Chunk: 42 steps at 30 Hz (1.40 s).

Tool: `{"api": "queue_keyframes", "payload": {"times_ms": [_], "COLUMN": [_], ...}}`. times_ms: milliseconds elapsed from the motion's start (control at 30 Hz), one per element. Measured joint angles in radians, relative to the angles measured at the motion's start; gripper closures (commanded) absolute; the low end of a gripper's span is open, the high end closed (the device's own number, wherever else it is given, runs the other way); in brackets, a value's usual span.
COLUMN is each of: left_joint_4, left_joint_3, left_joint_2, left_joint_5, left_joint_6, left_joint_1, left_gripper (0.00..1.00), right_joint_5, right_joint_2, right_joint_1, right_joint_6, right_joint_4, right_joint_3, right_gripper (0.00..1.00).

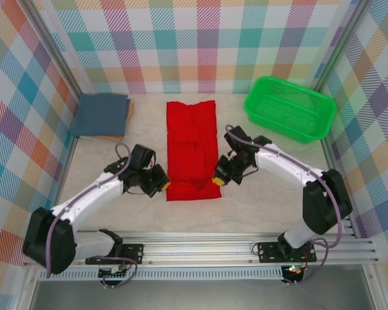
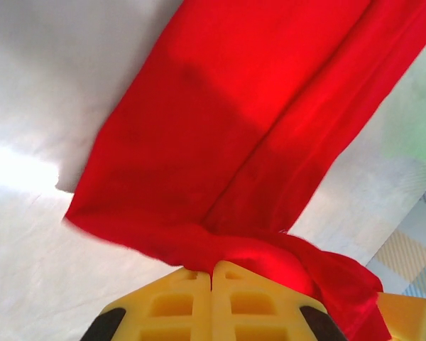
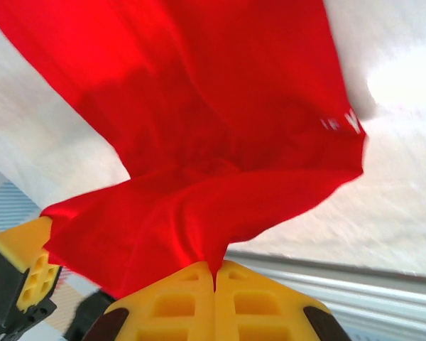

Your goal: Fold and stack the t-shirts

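The red t-shirt (image 1: 191, 145) lies as a long narrow strip down the middle of the table, its sides folded in. My left gripper (image 1: 165, 185) is shut on its near left corner, and the red cloth (image 2: 220, 156) bunches into the closed yellow fingers (image 2: 177, 302). My right gripper (image 1: 218, 179) is shut on the near right corner; red cloth (image 3: 199, 142) with a bit of white lettering rises from its closed fingers (image 3: 252, 302). The slate-blue t-shirt (image 1: 101, 114) sits folded at the back left.
A green mesh basket (image 1: 290, 108) stands at the back right. A tan t-shirt peeks out under the blue shirt. Checked walls enclose the table on three sides, and a metal rail (image 1: 200, 248) runs along the near edge.
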Motion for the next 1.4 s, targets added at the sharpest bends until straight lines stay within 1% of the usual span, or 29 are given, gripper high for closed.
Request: {"api": "queue_keyframes", "payload": {"times_ms": [233,400,433,500,533,600,667,700,733,767,800,833,900,933,967,1033,1133,1200,1233,1267,1300,1333,1400], "left_joint_4": [0.066,0.074,0.074,0.08,0.084,0.09,0.098,0.098,0.093,0.09,0.093,0.098,0.108,0.108,0.109,0.108,0.129,0.153,0.153,0.152,0.149,0.142,0.108], "left_joint_3": [0.21,0.347,0.377,0.46,0.497,0.547,0.563,0.564,0.563,0.562,0.545,0.522,0.419,0.373,0.32,0.264,0.244,0.253,0.264,0.282,0.297,0.306,0.31], "left_joint_2": [0.247,0.417,0.451,0.54,0.583,0.648,0.678,0.68,0.678,0.669,0.648,0.624,0.519,0.473,0.419,0.37,0.398,0.451,0.475,0.504,0.522,0.53,0.525], "left_joint_5": [0.032,0.036,0.04,0.049,0.054,0.054,0.053,0.052,0.05,0.047,0.039,0.034,0.031,0.033,0.038,0.052,0.063,0.073,0.076,0.077,0.076,0.073,0.058], "left_joint_6": [0.094,0.136,0.145,0.164,0.178,0.191,0.208,0.211,0.216,0.223,0.226,0.229,0.228,0.223,0.212,0.197,0.172,0.16,0.157,0.157,0.161,0.171,0.187], "left_joint_1": [0.121,0.176,0.181,0.189,0.192,0.196,0.207,0.212,0.216,0.22,0.223,0.225,0.226,0.225,0.219,0.212,0.192,0.177,0.171,0.163,0.156,0.149,0.133], "left_gripper": [1.0,1.0,0.95,0.85,0.81,0.67,0.57,0.54,0.54,0.54,0.56,0.62,0.77,0.82,0.87,0.9,0.93,0.94,0.94,0.93,0.88,0.83,0.69], "right_joint_5": [0.011,0.022,0.021,0.021,0.018,0.022,0.03,0.037,0.045,0.055,0.066,0.077,0.096,0.102,0.106,0.106,0.1,0.093,0.093,0.093,0.095,0.096,0.103], "right_joint_2": [0.228,0.419,0.449,0.513,0.555,0.613,0.64,0.641,0.639,0.632,0.617,0.591,0.491,0.439,0.382,0.299,0.281,0.327,0.354,0.38,0.397,0.408,0.397], "right_joint_1": [-0.092,-0.138,-0.146,-0.163,-0.175,-0.194,-0.207,-0.213,-0.219,-0.223,-0.225,-0.225,-0.222,-0.219,-0.213,-0.194,-0.151,-0.122,-0.111,-0.101,-0.097,-0.095,-0.098], "right_joint_6": [-0.066,-0.108,-0.113,-0.119,-0.127,-0.146,-0.167,-0.182,-0.194,-0.207,-0.217,-0.225,-0.239,-0.242,-0.246,-0.243,-0.238,-0.233,-0.233,-0.233,-0.233,-0.231,-0.232], "right_joint_4": [-0.037,-0.066,-0.069,-0.071,-0.069,-0.066,-0.062,-0.063,-0.064,-0.064,-0.059,-0.049,-0.019,-0.007,0.001,0.013,0.046,0.069,0.077,0.089,0.096,0.099,0.125], "right_joint_3": [0.289,0.489,0.517,0.573,0.607,0.65,0.667,0.668,0.668,0.668,0.66,0.636,0.527,0.47,0.411,0.333,0.309,0.324,0.334,0.338,0.336,0.328,0.271], "right_gripper": [1.0,1.0,1.0,0.84,0.71,0.59,0.52,0.5,0.49,0.49,0.49,0.52,0.71,0.79,0.86,0.95,0.98,1.0,0.99,0.96,0.88,0.82,0.73]}}
